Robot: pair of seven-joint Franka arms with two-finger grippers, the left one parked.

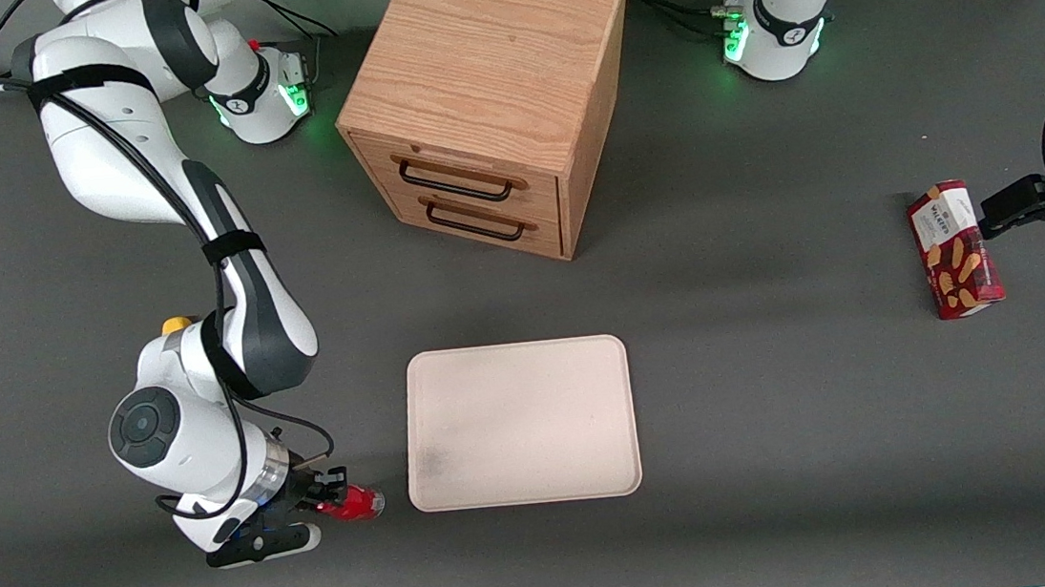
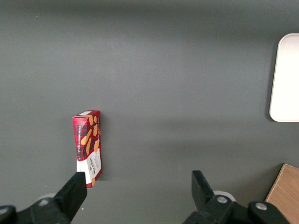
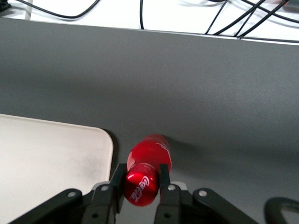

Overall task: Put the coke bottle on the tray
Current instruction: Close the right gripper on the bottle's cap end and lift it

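The pincer (image 1: 330, 500) is closed on the coke bottle (image 1: 353, 503), which is just beside the tray (image 1: 522, 423) near its front corner; grasping appears complete, while transfer onto the tray and release remain.

My arm (image 1: 136, 168) is glossy white with dark grey joints, black cables strapped along it, green-lit base, black gripper (image 1: 326, 497).

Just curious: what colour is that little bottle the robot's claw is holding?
Red, with white lettering; the coke bottle in the gripper shows best in the right wrist view.
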